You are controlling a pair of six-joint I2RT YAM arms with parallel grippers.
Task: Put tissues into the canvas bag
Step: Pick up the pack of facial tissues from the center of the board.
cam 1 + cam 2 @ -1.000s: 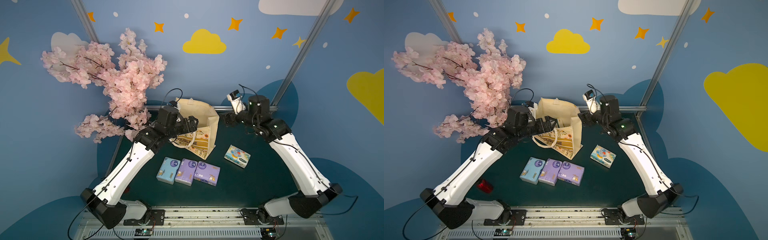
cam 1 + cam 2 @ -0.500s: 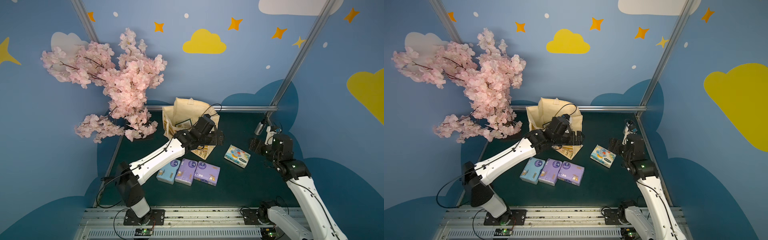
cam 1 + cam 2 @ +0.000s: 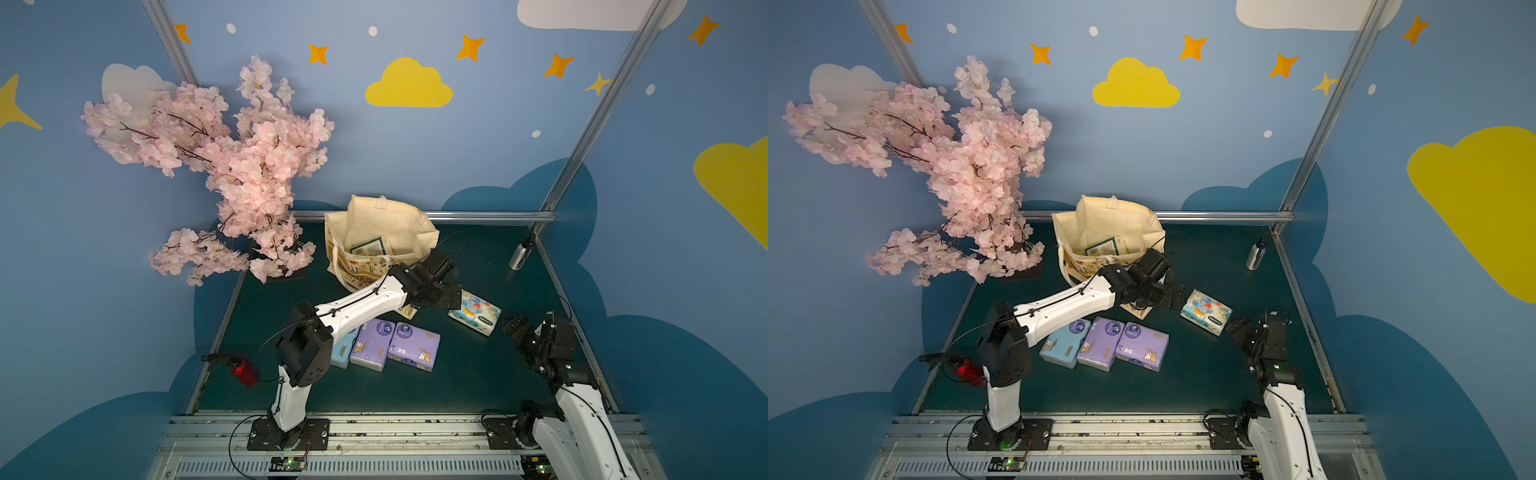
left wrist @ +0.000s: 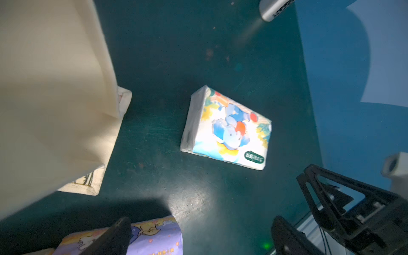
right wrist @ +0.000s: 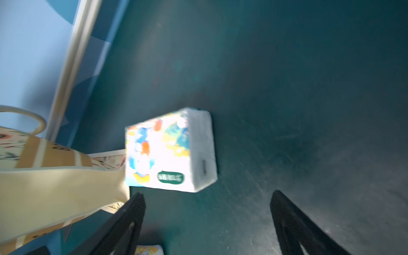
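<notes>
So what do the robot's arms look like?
The left arm and right arm are smooth white tubes with chunky black joints and thin black cables. The left hand and right hand are black, each with two pointed fingers.

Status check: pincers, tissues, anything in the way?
Left pincer open, empty; right pincer open, empty. Elephant pack on table beside canvas bag, a pincer either side. Three more packs in a row, partly under left arm. Nothing blocking.
</notes>
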